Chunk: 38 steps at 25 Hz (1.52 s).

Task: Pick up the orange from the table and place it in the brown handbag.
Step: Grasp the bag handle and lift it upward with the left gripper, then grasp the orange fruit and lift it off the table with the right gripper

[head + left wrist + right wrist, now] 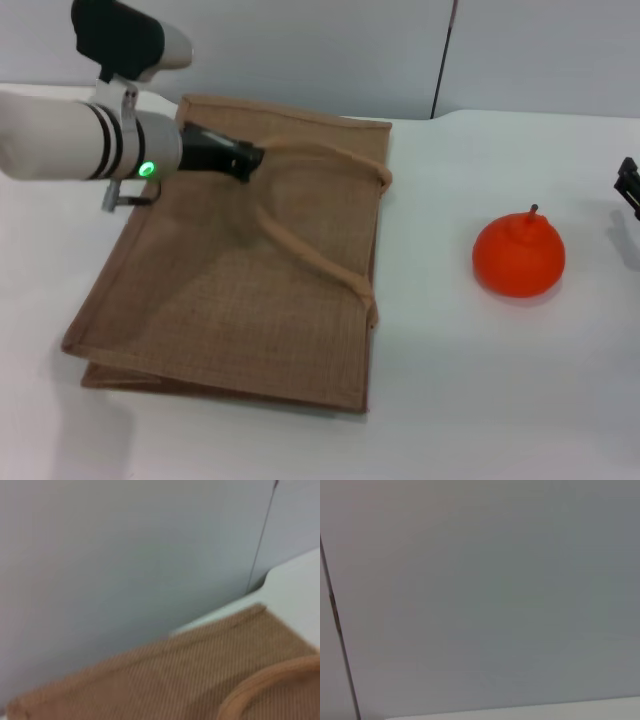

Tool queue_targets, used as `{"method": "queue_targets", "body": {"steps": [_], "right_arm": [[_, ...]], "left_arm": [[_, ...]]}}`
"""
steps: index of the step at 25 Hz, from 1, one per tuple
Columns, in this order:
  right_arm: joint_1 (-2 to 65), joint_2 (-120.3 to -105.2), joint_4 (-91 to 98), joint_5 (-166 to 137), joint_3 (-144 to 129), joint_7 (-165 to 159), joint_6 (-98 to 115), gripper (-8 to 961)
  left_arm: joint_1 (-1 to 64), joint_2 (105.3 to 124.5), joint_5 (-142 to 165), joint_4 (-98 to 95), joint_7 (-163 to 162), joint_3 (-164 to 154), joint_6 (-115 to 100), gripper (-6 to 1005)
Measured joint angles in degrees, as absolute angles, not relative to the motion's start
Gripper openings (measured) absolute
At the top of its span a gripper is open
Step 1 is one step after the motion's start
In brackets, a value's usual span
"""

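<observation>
The orange (519,256) sits on the white table (480,400) to the right of the brown handbag (230,290), apart from it. The handbag lies flat, its opening toward the orange. My left gripper (248,160) is over the bag's far part and is shut on one looped handle (300,245), which rises to its tips. The left wrist view shows the bag's fabric (165,680) and a piece of handle (270,685). Only a dark bit of my right gripper (628,186) shows at the right edge, beyond the orange. The right wrist view does not show the orange.
A grey wall (320,50) with a dark vertical seam (444,60) stands behind the table. The right wrist view shows only this wall (485,595) and a thin strip of table.
</observation>
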<state>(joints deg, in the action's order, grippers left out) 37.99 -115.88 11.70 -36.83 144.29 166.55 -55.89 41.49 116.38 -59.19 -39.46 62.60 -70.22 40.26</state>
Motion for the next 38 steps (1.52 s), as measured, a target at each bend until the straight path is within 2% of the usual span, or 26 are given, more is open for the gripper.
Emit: {"method": "queue_targets", "body": {"steps": [15, 25, 32, 38], "right_arm": [[38.3, -115.73, 10.7, -36.9, 130.8, 160.0, -58.2, 898], [36.4, -115.43, 8.6, -37.0, 121.4, 156.3, -67.2, 899], [35.5, -114.60, 8.3, -37.0, 114.3, 151.6, -73.8, 899], [35.1, -112.99, 8.3, -37.0, 105.7, 148.0, -78.9, 899]], "left_arm": [[33.0, 116.26, -52.9, -71.2, 53.1, -69.7, 56.0, 120], [30.9, 116.19, -50.2, -85.2, 50.3, -67.7, 63.9, 120], [30.7, 116.19, -47.8, -91.4, 48.8, -66.4, 67.7, 121], [30.7, 116.19, -45.8, -95.1, 47.8, -65.9, 68.9, 121]]}}
